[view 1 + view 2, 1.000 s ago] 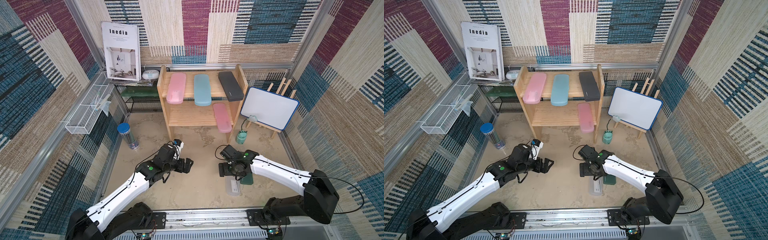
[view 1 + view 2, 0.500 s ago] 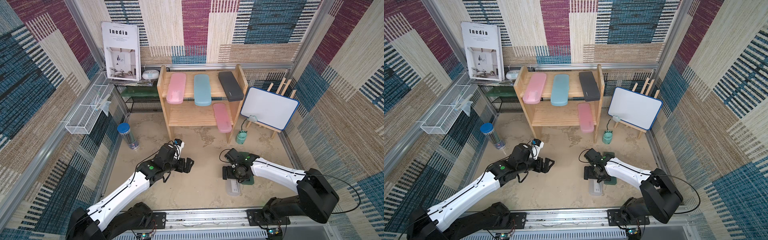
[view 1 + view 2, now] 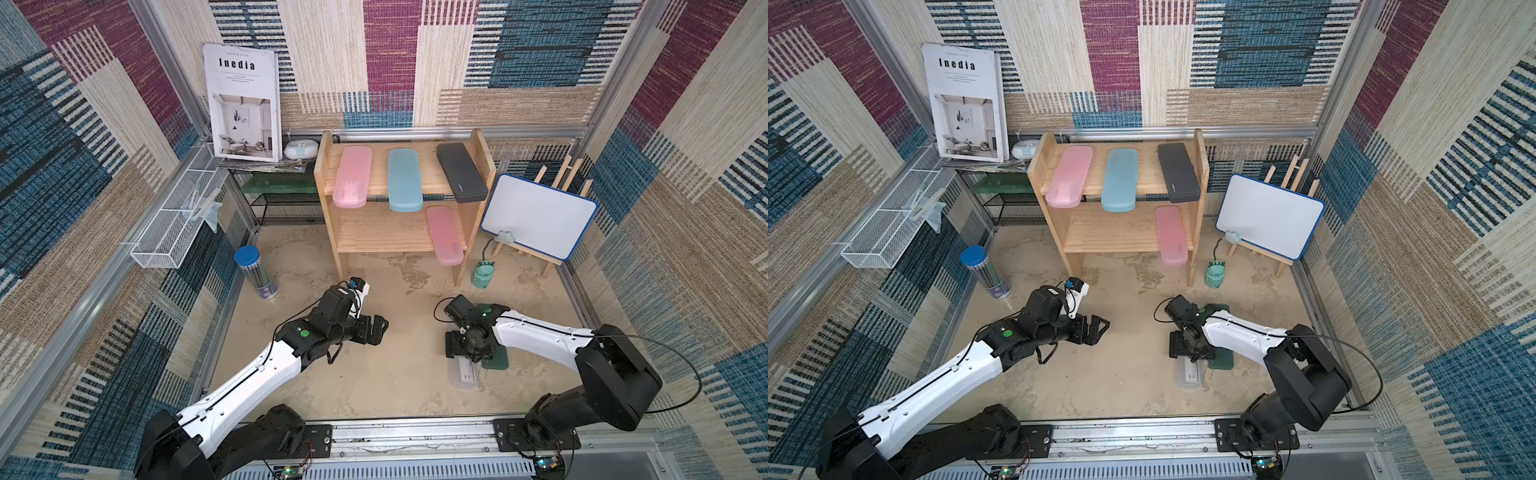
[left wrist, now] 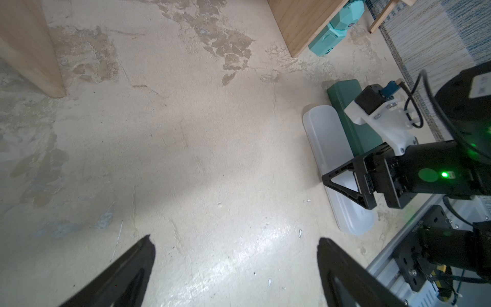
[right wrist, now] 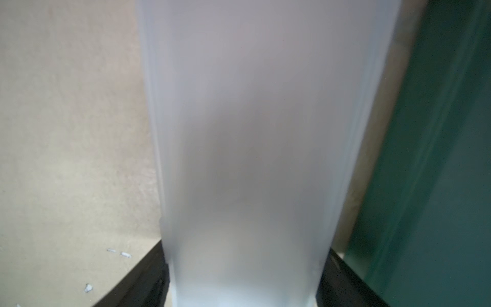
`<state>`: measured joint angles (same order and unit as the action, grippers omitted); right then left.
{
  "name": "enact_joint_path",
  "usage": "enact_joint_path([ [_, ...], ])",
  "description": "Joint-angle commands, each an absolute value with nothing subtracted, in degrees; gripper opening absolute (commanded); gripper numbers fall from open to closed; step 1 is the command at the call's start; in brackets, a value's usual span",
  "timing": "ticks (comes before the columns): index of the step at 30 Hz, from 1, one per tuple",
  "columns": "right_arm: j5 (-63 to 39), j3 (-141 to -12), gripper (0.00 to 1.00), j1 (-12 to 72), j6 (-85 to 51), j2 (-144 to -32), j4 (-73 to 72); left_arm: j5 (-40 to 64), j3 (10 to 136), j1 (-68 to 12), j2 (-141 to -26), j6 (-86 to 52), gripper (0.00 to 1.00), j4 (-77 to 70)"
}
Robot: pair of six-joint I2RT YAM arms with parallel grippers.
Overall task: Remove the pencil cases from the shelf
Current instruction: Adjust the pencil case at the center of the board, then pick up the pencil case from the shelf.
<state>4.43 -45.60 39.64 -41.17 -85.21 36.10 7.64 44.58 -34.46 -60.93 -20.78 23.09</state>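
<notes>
On the wooden shelf (image 3: 328,199), a pink (image 3: 352,181), a light blue (image 3: 404,180) and a black pencil case (image 3: 461,172) lie on the top tier, and a second pink one (image 3: 444,235) lies on the lower tier. A frosted clear case (image 3: 463,374) and a dark green case (image 3: 496,357) lie side by side on the floor. My right gripper (image 3: 461,351) is low over the frosted case (image 5: 252,133), with its jaws pressed against both long sides. My left gripper (image 3: 380,328) hovers open and empty over bare floor (image 4: 235,238).
A blue-capped cylinder of pencils (image 3: 253,272) stands left of the shelf. A teal sharpener (image 3: 482,276) and a whiteboard easel (image 3: 538,216) stand to its right. A white wire basket (image 3: 174,224) hangs on the left wall. A black mesh rack (image 3: 286,203) stands behind.
My right gripper has dropped towards the near edge onto the frosted case, and its jaws have narrowed against it. The left arm has stayed still.
</notes>
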Motion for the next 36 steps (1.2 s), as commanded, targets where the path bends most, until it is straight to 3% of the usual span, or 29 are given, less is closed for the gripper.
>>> enact_joint_path([
  [1, 6.61, -47.01, 0.76, 39.59, -39.61, -86.44, 35.82, 7.31, 44.84, -34.45, -60.91, -20.52, 0.99, 22.32],
  [11, 9.4, -50.83, 0.76, 38.52, -34.48, -92.9, 34.91, 6.42, 43.87, -34.45, -59.79, -20.45, 0.99, 22.98],
  [15, 9.51, -52.32, 0.94, 38.46, -33.77, -92.73, 35.42, 6.84, 43.73, -34.41, -59.15, -20.88, 0.99, 22.8],
  [17, 9.15, -53.43, 1.0, 38.63, -32.91, -90.38, 35.75, 8.49, 44.07, -34.37, -58.87, -21.91, 0.99, 21.93],
  [26, 10.27, -61.11, 1.0, 39.59, -29.48, -73.01, 40.6, 23.33, 46.44, -34.1, -60.32, -35.78, 0.99, 3.4],
  [36, 19.22, -59.32, 1.0, 38.17, -30.94, -56.56, 41.92, 31.51, 51.16, -34.41, -75.97, -54.59, 0.99, -23.5],
])
